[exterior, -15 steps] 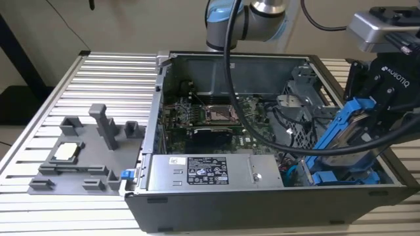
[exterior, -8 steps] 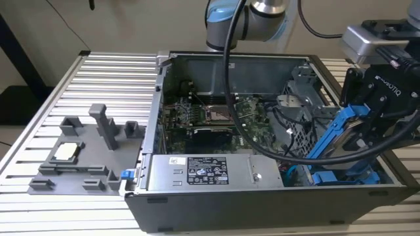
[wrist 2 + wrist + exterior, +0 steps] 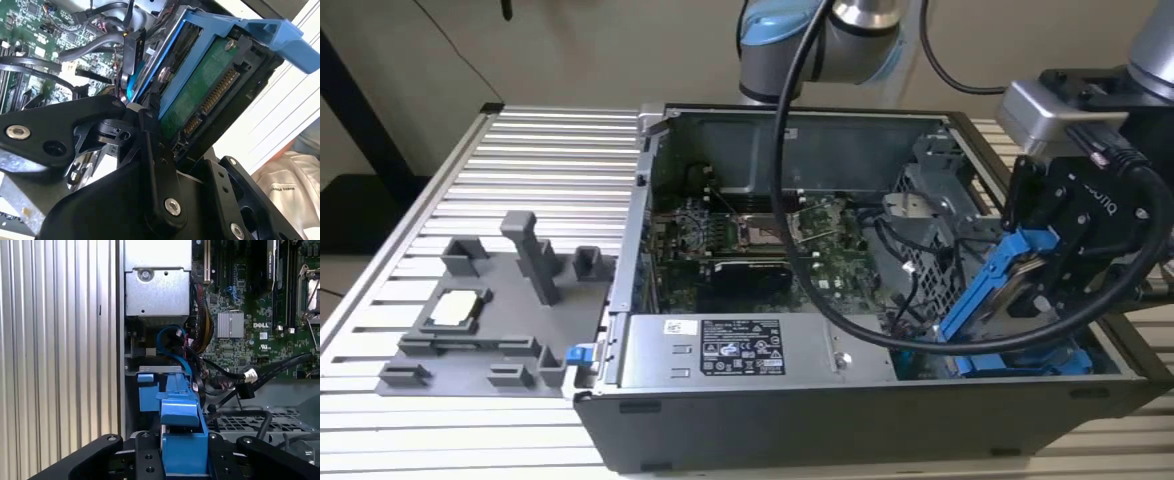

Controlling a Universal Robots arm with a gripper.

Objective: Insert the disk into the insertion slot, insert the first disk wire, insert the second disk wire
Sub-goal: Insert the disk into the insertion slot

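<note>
Disk (image 3: 994, 285) in gripper (image 3: 183, 452) at labelled case (image 3: 854, 425)

A ribbed aluminium surface (image 3: 520, 150) carries an open dark grey metal computer case (image 3: 854, 425), a green circuit board (image 3: 720, 235) inside and a silver labelled box (image 3: 654, 360) along its near wall. At the exterior view's left lies a grey plastic fixture plate (image 3: 460, 372) with upright posts.

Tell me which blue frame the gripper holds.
The tilted one carrying the disk, clamped in the gripper. The other blue frame sits lower, inside the case.
</note>
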